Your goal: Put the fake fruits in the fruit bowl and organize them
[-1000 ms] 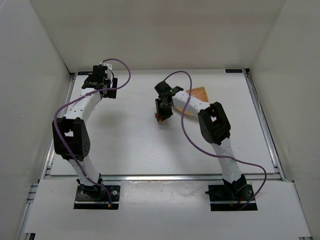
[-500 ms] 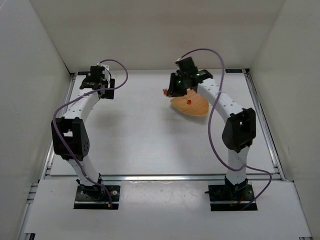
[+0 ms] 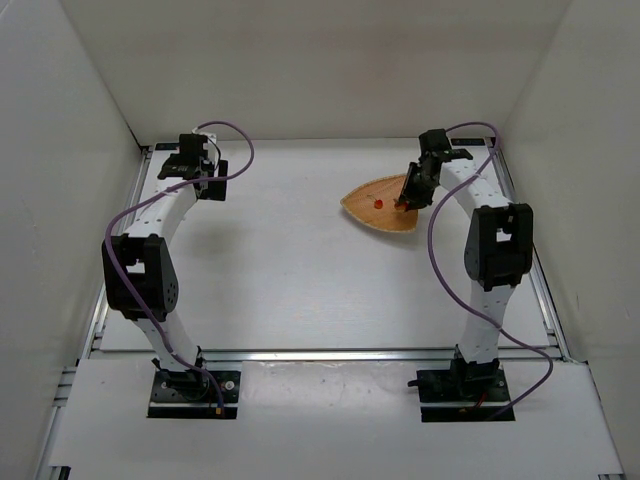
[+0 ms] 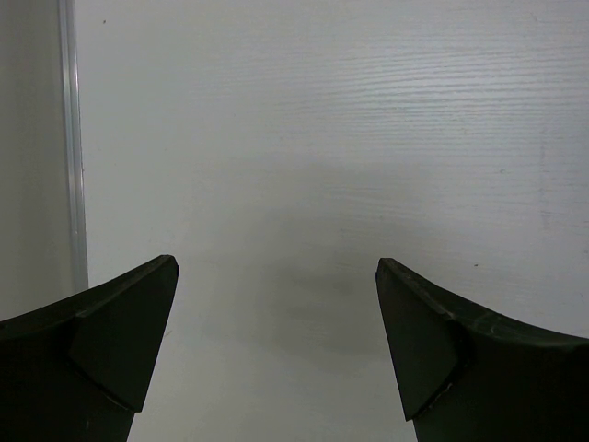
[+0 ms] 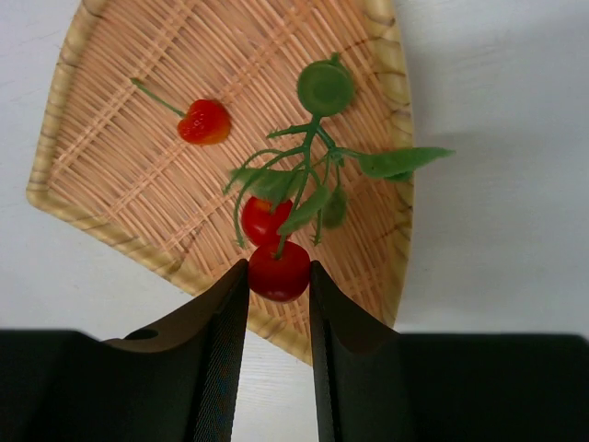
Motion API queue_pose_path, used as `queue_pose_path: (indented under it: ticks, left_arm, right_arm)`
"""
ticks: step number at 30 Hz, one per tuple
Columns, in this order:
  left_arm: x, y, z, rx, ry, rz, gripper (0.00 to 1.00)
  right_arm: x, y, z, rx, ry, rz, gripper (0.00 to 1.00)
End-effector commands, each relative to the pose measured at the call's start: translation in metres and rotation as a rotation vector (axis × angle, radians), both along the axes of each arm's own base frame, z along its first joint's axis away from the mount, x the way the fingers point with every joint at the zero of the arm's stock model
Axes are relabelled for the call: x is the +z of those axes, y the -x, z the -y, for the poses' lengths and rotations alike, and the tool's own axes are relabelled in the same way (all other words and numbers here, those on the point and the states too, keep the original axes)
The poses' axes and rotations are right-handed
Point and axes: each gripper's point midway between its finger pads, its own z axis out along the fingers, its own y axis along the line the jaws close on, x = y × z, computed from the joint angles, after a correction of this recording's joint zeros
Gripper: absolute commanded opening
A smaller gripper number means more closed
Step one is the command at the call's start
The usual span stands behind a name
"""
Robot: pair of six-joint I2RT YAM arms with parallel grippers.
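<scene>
The woven tan fruit bowl [image 3: 385, 215] [image 5: 120, 175] lies at the back right of the table. A single red cherry [image 3: 378, 203] [image 5: 203, 122] with a thin stem rests inside it. My right gripper [image 3: 408, 203] [image 5: 279, 273] hangs over the bowl's right part, shut on a red berry of the berry cluster [image 5: 279, 269]. The cluster's green leaves and stalk [image 5: 317, 157] point away over the bowl. My left gripper [image 3: 190, 172] [image 4: 276, 276] stands open at the back left, with only bare table between its fingers.
White walls close in the table on the left, back and right. A metal rail [image 4: 72, 147] runs along the left edge beside my left gripper. The right arm's purple cable [image 3: 440, 260] loops over the table's right side.
My right gripper has carried the berry cluster from the table's middle, past the bowl's far left corner, to above the bowl's right part. The left arm has stayed put.
</scene>
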Motion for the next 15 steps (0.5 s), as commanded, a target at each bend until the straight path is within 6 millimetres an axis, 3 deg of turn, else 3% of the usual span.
queue_pose_path:
  ticks: [1, 7, 9, 11, 14, 15]
  left_arm:
    - [0.028, 0.004, -0.001, -0.001, 0.017, 0.065, 1.0]
    - [0.028, 0.002, -0.001, -0.001, 0.017, 0.065, 1.0]
    - [0.028, 0.002, -0.001, -0.001, 0.017, 0.065, 1.0]
    - [0.027, 0.004, -0.001, -0.001, 0.016, 0.056, 1.0]
    - [0.027, 0.004, -0.003, 0.005, 0.01, 0.056, 1.0]
    - [0.031, 0.004, -0.003, 0.005, 0.01, 0.065, 1.0]
  right_arm:
    - [0.004, 0.0, 0.0, 0.024, -0.005, 0.011, 0.05]
    - [0.006, 0.003, -0.008, 0.056, -0.044, 0.006, 0.2]
    - [0.006, 0.003, -0.01, 0.061, -0.053, 0.005, 0.34]
    - [0.01, 0.002, -0.006, 0.052, -0.036, 0.018, 0.6]
    - [0.025, 0.002, 0.004, 0.037, -0.029, 0.054, 0.75]
    - [0.03, 0.004, 0.005, 0.037, -0.029, 0.057, 0.75]
